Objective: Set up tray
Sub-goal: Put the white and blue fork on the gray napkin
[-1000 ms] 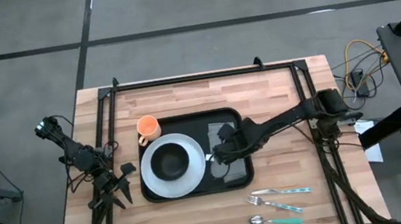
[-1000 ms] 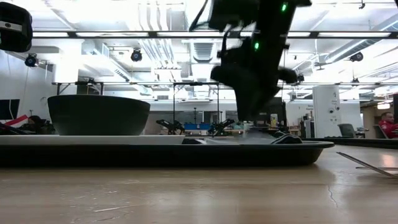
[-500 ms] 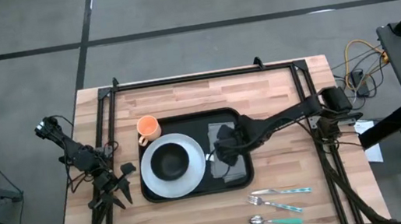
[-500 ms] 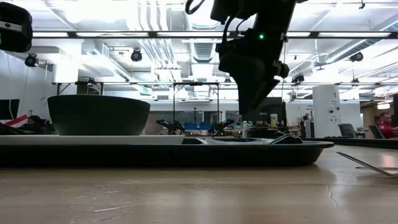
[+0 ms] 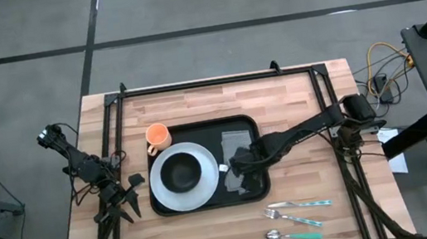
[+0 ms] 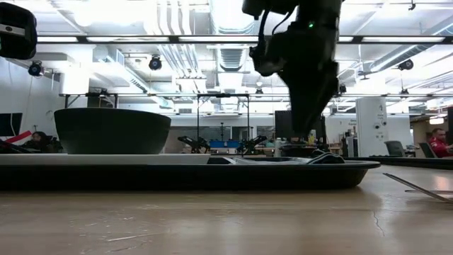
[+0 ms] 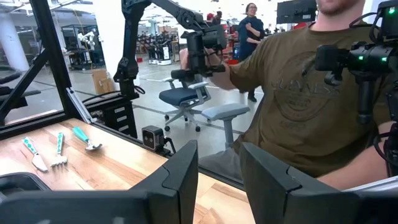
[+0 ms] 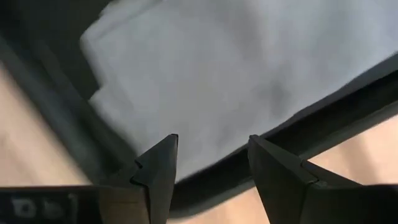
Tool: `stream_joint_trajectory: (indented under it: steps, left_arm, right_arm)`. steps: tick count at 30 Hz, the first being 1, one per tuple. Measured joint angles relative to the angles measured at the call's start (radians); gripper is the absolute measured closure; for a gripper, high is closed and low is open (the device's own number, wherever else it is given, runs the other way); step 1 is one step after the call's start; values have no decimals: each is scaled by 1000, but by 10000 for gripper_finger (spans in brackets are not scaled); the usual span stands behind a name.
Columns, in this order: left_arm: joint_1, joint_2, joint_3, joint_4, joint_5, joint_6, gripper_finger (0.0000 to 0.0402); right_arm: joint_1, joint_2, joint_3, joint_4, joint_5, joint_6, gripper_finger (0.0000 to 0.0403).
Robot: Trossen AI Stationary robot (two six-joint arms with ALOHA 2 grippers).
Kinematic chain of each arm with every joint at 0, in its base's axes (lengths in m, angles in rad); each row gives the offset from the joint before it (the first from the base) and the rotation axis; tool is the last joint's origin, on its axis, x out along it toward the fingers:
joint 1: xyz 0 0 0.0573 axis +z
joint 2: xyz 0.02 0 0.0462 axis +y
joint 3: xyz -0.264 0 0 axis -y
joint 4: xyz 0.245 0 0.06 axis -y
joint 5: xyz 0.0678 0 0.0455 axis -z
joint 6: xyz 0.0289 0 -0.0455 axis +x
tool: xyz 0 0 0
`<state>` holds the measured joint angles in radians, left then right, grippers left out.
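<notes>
Two claws to watch, operator. Your right claw (image 5: 240, 168) hangs above the tray (image 5: 241, 123), over its side farthest from the orange cup (image 5: 156, 134), fingers spread with nothing between them; below lies a grey folded cloth (image 5: 236, 155), apparently placed as a napkin. The tray itself is black, flat, low-rimmed with rounded corners, sitting mid-surface (image 5: 195, 105). On its cup-side half rests a white plate (image 5: 203, 185) carrying a dark bowl (image 5: 181, 173). Three teal-handled utensils (image 5: 298, 216) wait off the tray, probably next. Your left claw (image 7: 217, 168) idles well clear, open and empty.
</notes>
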<state>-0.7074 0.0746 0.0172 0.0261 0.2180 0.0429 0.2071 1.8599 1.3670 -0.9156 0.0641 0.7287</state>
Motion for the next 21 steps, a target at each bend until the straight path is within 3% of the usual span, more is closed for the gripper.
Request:
stream_joint_trajectory:
  steps: [7,21]
  left_arm:
    - [0,0,0,0,0,0,301]
    - [0,0,0,0,0,0,301]
  right_arm:
    - [83,0,0,-60,-103,-15,225]
    - [289,0,0,-117,-181,347,232]
